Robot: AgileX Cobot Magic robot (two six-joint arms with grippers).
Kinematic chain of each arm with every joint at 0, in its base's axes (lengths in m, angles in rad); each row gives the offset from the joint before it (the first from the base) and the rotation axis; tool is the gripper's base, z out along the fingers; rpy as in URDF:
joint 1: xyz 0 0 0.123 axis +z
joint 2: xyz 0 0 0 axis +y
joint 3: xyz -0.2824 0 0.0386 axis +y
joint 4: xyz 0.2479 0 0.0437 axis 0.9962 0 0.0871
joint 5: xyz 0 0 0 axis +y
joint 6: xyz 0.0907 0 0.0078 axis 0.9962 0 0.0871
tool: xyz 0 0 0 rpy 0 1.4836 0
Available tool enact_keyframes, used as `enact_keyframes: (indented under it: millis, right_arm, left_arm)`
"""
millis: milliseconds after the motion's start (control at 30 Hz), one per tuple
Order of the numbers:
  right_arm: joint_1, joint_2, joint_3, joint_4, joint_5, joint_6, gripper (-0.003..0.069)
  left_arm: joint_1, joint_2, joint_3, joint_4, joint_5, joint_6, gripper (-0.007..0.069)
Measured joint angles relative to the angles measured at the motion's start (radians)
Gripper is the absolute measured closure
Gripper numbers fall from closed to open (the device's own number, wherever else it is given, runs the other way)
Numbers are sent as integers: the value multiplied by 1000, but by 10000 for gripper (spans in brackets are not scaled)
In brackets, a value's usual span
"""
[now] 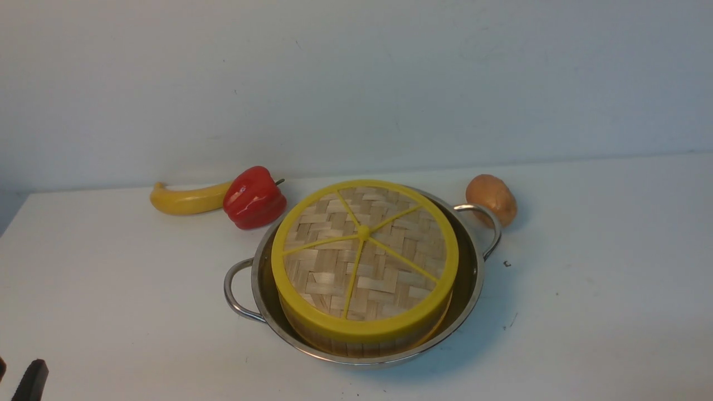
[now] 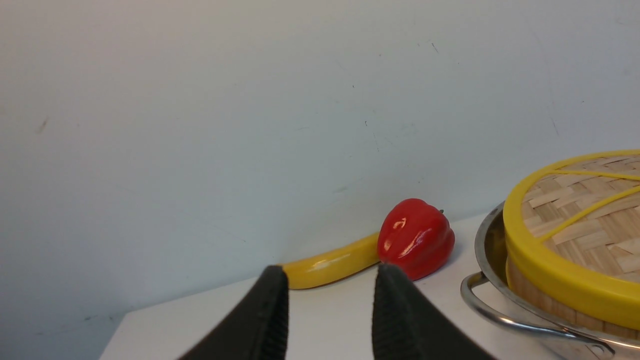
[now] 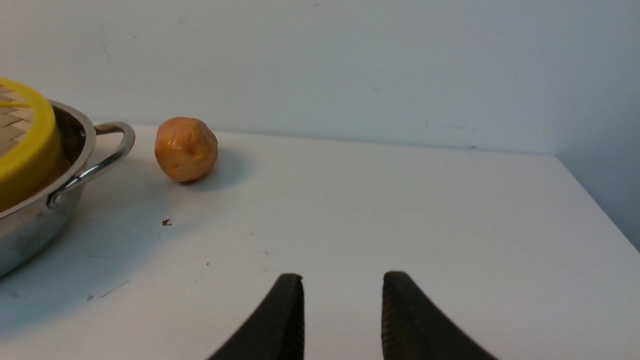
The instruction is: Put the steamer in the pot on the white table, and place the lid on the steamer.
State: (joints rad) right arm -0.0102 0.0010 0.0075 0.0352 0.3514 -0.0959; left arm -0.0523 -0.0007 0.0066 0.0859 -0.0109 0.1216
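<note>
The shiny steel pot (image 1: pixel 474 281) stands on the white table (image 1: pixel 590 323), just left of centre. Inside it sits the steamer (image 1: pixel 356 346); only a strip of its bamboo wall shows. The woven lid (image 1: pixel 365 250) with yellow rim and spokes rests on the steamer, tilted slightly down toward me. My left gripper (image 1: pixel 16 374) is at the near left corner, well away from the pot, open and empty (image 2: pixel 332 272). My right gripper (image 3: pixel 344 277) is outside the front view. In the right wrist view it hangs open and empty over bare table, right of the pot (image 3: pixel 45 200).
A yellow banana (image 1: pixel 186 199) and a red pepper (image 1: pixel 253 197) lie behind the pot on the left, the pepper close to its rim. A brown potato (image 1: pixel 491 199) sits by the pot's right handle (image 1: pixel 490 228). A wall runs along the table's far edge.
</note>
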Motion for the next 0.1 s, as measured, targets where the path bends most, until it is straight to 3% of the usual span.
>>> enact_keyframes:
  millis: [100]
  right_arm:
    - [0, 0, 0, 1, 0, 0, 417]
  left_arm:
    - [0, 0, 0, 0, 0, 0, 385]
